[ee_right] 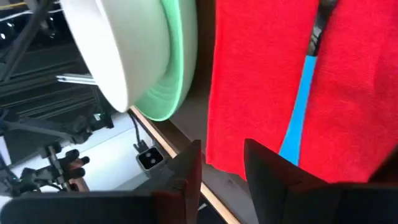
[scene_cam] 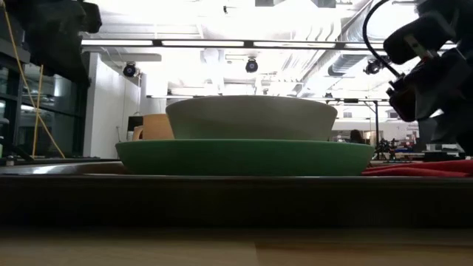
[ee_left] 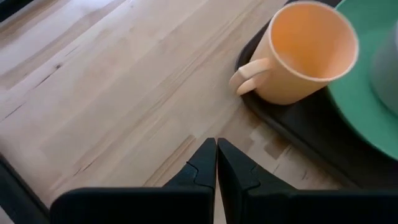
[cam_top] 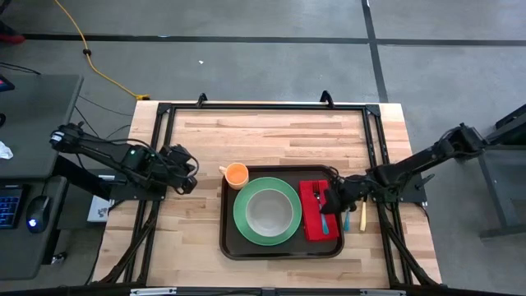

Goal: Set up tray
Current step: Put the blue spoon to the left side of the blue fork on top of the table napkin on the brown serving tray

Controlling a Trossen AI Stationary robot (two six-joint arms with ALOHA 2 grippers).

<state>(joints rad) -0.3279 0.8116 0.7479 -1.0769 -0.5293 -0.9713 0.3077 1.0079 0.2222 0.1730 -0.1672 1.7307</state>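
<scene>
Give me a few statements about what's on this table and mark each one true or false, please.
1. A pale bowl sits on the green plate. True.
2. The orange cup stands on the bare wood away from the tray. False: it stands in a corner of the tray.
3. A fork with a blue handle lies on the red napkin. True.
4. The left hand is holding the cup. False: its fingers are shut on nothing, over bare wood beside the tray.
5. The right hand is above the napkin side of the tray. True.
</scene>
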